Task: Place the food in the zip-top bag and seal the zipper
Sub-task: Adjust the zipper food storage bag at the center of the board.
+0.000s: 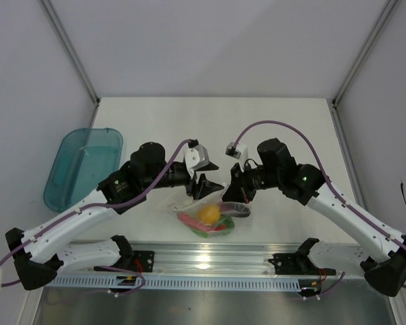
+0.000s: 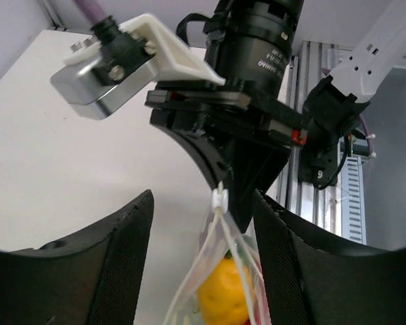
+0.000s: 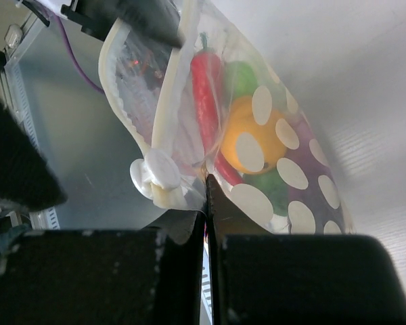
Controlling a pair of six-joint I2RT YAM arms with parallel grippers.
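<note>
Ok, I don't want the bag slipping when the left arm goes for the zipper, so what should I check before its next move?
1. Zip-top bag loaded: ok; red chili, yellow pepper, eggplant and greens show inside.
2. Right gripper shut on the bag's edge: ok.
3. Left gripper straddling the white zipper tab: ok; fingers apart, not gripping.
4. Zipper sealed: not ok; the mouth gapes in the right wrist view.
5. Teal tray out of the way: ok, off to the left.
</note>
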